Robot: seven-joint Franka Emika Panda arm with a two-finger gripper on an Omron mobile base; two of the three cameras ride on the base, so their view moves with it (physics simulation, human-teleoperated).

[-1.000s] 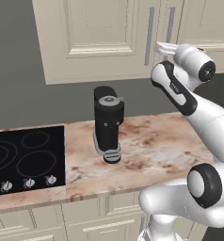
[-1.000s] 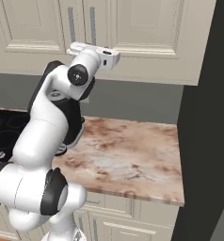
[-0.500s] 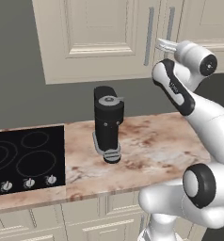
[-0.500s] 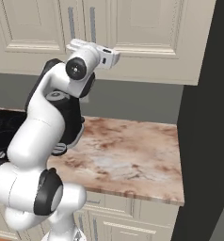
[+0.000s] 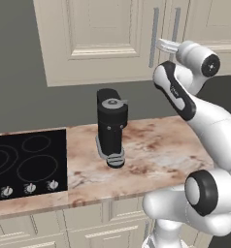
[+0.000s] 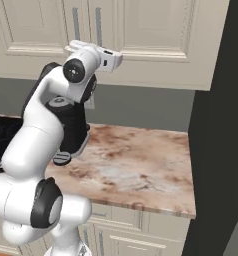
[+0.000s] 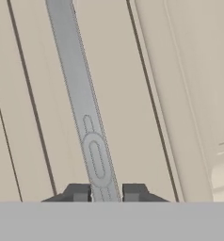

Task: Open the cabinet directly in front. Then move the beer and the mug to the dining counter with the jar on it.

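- Opening step: the claw [image 7: 105,193] has its two fingertips [image 7: 79,192] closed on a grey bar handle [image 7: 81,108] of the cream upper cabinet [image 5: 103,38], doors shut.
- Next, I'd judge, a steady outward pull.
- Two handles, side by side; one black coffee machine [image 5: 111,127] on the tabletop [image 5: 156,145].

A marbled worktop [image 5: 156,145] is seen below the hand [image 5: 162,44]. A black coffee machine [image 5: 111,127] is stood on it, a black cooktop [image 5: 25,162] set in.
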